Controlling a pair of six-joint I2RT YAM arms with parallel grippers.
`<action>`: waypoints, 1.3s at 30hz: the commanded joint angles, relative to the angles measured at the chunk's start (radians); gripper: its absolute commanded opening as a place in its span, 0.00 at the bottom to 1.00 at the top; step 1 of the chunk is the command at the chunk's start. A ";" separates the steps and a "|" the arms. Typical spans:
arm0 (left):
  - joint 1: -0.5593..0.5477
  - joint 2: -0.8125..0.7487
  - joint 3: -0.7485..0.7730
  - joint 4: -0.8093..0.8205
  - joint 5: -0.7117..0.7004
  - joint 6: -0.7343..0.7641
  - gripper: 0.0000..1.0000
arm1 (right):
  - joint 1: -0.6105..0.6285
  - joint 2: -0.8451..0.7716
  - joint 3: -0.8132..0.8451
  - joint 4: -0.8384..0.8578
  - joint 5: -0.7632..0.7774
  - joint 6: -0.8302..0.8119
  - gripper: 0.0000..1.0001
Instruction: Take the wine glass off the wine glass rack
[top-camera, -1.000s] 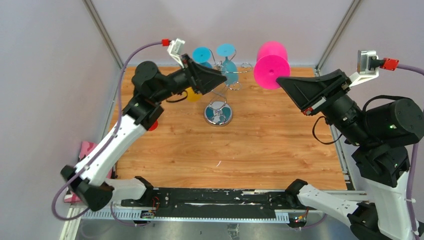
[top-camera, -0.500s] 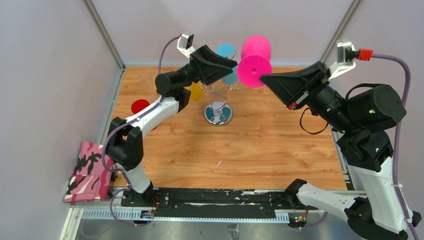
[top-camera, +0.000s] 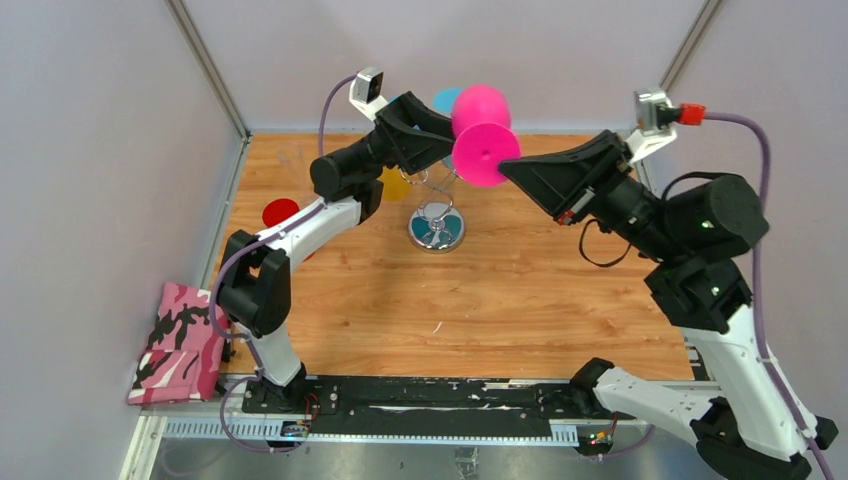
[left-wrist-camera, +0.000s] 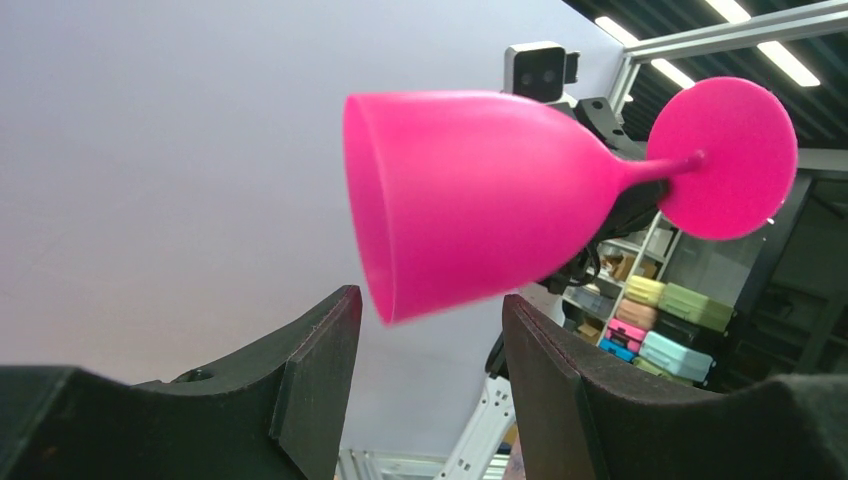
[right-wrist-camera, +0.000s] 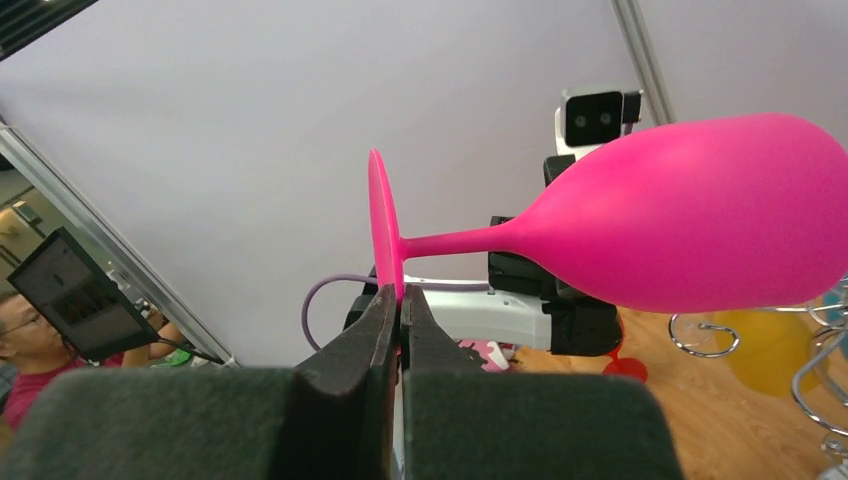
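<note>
My right gripper (top-camera: 507, 168) (right-wrist-camera: 401, 292) is shut on the round foot of a pink wine glass (top-camera: 480, 135) (right-wrist-camera: 690, 215) and holds it sideways in the air above the back of the table. My left gripper (top-camera: 447, 130) (left-wrist-camera: 430, 305) is open, its fingers raised just under the rim of the pink glass's bowl (left-wrist-camera: 470, 195) without touching it. The chrome wine glass rack (top-camera: 436, 205) stands below on its mirrored round base, its top partly hidden behind the pink glass. A blue glass (top-camera: 447, 98) and a yellow glass (top-camera: 395, 185) show at the rack.
A red disc (top-camera: 280, 211) lies on the wooden table at the left. A pink camouflage pouch (top-camera: 180, 345) sits off the table's left front corner. Chrome scroll arms (right-wrist-camera: 700, 335) and the yellow glass (right-wrist-camera: 770, 345) show low right in the right wrist view.
My right gripper has carried the pink glass leftward toward the rack's top. My left gripper has swung up and right, and its open fingers now sit under the glass's bowl.
</note>
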 joint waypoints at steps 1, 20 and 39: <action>-0.002 -0.037 0.003 0.062 -0.002 0.001 0.59 | -0.010 0.021 -0.053 0.147 -0.056 0.090 0.00; -0.002 -0.321 -0.193 0.060 -0.028 0.084 0.55 | -0.026 -0.069 -0.356 0.461 -0.070 0.440 0.00; -0.003 -0.550 -0.362 0.059 -0.042 0.081 0.22 | -0.059 0.108 -0.516 0.628 -0.165 0.657 0.00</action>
